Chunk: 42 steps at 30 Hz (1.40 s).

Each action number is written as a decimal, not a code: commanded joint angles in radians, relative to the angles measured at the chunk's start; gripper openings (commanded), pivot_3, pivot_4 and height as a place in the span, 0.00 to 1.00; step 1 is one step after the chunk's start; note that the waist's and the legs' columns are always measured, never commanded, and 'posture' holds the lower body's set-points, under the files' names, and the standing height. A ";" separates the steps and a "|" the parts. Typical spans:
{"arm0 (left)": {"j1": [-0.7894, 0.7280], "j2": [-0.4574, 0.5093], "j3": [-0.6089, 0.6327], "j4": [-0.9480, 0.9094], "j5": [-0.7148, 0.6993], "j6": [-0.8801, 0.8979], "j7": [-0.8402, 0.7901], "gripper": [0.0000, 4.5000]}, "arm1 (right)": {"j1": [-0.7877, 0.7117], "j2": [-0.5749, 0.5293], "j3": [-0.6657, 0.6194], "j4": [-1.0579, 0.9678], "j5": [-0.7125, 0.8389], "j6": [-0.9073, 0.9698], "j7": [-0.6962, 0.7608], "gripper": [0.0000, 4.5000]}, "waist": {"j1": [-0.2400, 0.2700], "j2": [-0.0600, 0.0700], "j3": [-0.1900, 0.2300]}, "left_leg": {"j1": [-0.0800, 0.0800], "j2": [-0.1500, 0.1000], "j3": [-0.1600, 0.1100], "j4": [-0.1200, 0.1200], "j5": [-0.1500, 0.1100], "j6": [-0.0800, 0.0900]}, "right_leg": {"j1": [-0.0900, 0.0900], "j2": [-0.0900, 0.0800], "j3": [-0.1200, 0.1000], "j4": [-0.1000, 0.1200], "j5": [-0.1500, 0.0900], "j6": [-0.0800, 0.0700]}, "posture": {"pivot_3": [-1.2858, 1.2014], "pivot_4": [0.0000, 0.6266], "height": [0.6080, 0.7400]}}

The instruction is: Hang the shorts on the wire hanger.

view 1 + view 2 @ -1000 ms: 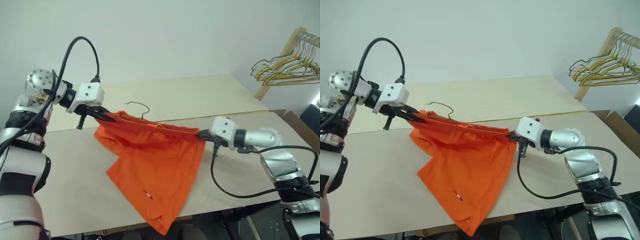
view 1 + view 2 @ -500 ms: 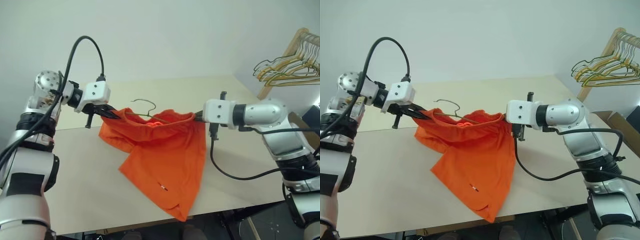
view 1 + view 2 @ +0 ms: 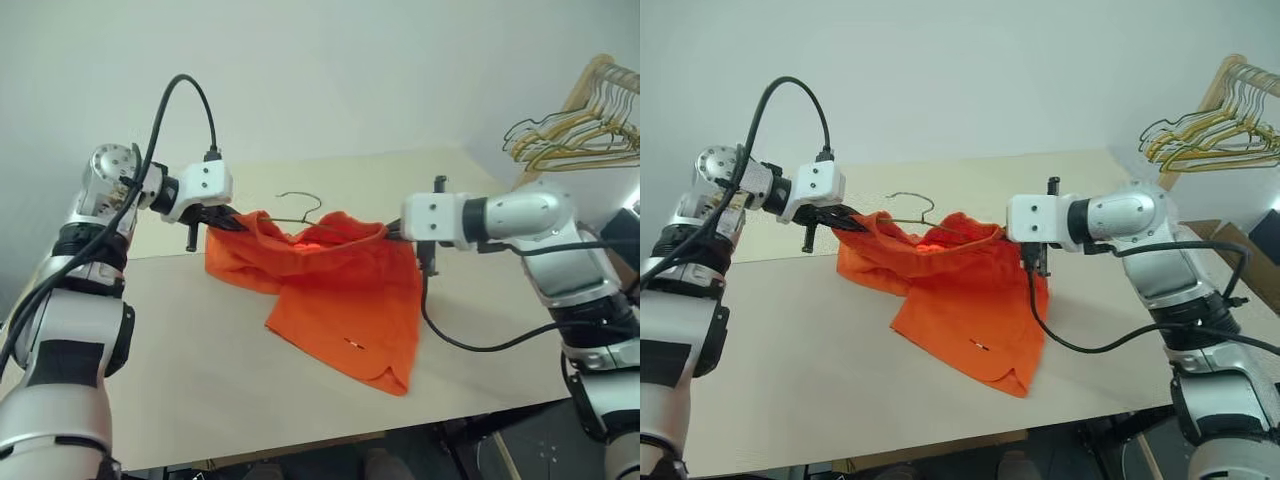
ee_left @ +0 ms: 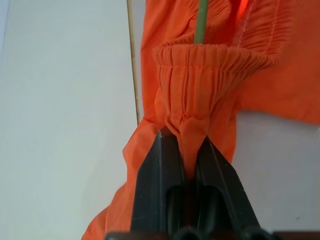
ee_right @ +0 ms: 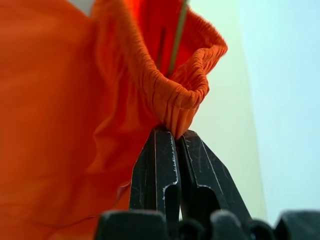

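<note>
Bright orange fabric shorts (image 3: 335, 285) are pinched at each waistband end by the closed left gripper (image 3: 222, 221) and right gripper (image 3: 390, 232), above the pale desk (image 3: 180, 370); a thin olive-green wire hanger (image 3: 300, 208) is threaded inside the waistband.

Two arms are being shown, clad in silver-grey shells with black bands at the joints. A white box-shaped wrist housing is being carried on each arm, just behind the left gripper (image 3: 222, 219) and the right gripper (image 3: 392, 232). The fingers (image 4: 165, 185) are being shown as black, tapered and scuffed. A black cable is being looped high over the left wrist, while another is being hung below the right one. A round, perforated silver cap is being shown on the left elbow.
</note>
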 commanded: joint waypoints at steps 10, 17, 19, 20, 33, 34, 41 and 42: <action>-0.015 -0.015 0.087 -0.050 -0.035 0.012 -0.022 0.00 | -0.059 0.036 0.041 0.091 -0.076 -0.067 -0.037 0.13 | -0.001 0.000 0.000 | -0.010 -0.001 0.000 0.003 0.001 -0.002 | -0.012 -0.002 0.000 0.004 0.000 0.000 | 0.52 0.00 1.00; 0.004 -0.023 0.117 -0.071 -0.049 0.019 -0.036 0.00 | -0.041 0.037 0.032 0.113 -0.025 -0.078 0.011 0.56 | -0.006 0.000 0.000 | -0.010 -0.001 0.000 0.003 0.001 -0.003 | -0.011 -0.002 0.000 0.004 0.000 0.000 | 0.52 0.00 1.00; 0.006 -0.023 0.121 -0.074 -0.051 0.020 -0.038 0.00 | -0.039 0.037 0.029 0.115 -0.022 -0.075 0.012 0.56 | -0.010 0.000 0.000 | -0.010 -0.001 0.000 0.003 0.001 -0.002 | -0.011 -0.002 0.000 0.004 0.000 0.000 | 0.52 0.00 1.00; 0.007 -0.027 0.127 -0.076 -0.061 0.028 -0.044 0.00 | -0.038 0.042 0.023 0.117 -0.010 -0.053 0.015 0.56 | -0.011 0.000 0.000 | -0.010 -0.001 0.000 0.003 0.001 -0.002 | -0.011 -0.002 0.000 0.004 0.000 0.000 | 0.52 0.00 1.00; 0.036 -0.045 0.153 -0.120 -0.096 0.026 -0.079 0.00 | -0.057 0.093 -0.029 0.121 0.132 0.166 0.041 0.56 | -0.024 0.000 0.000 | -0.009 -0.001 0.000 0.003 0.001 -0.003 | -0.011 -0.002 0.000 0.005 0.000 0.000 | 0.52 0.00 1.00; 0.038 -0.044 0.154 -0.123 -0.099 0.028 -0.082 0.00 | -0.057 0.092 -0.025 0.123 0.130 0.174 0.040 0.56 | -0.024 0.000 0.000 | -0.009 -0.001 0.000 0.003 0.001 -0.003 | -0.012 -0.002 0.000 0.005 0.000 0.000 | 0.52 0.00 1.00; 0.050 -0.046 0.166 -0.139 -0.123 0.032 -0.102 0.00 | -0.053 0.090 -0.009 0.135 0.123 0.199 0.048 0.22 | -0.024 0.000 0.000 | -0.009 -0.001 0.000 0.003 0.001 -0.002 | -0.012 -0.002 0.000 0.005 0.000 0.000 | 0.52 0.00 1.00; 0.051 -0.045 0.166 -0.141 -0.125 0.039 -0.107 0.00 | -0.053 0.089 -0.009 0.134 0.123 0.202 0.051 0.14 | -0.024 0.000 0.000 | -0.009 -0.001 0.000 0.003 0.001 -0.002 | -0.012 -0.002 0.000 0.005 0.000 0.000 | 0.52 0.00 1.00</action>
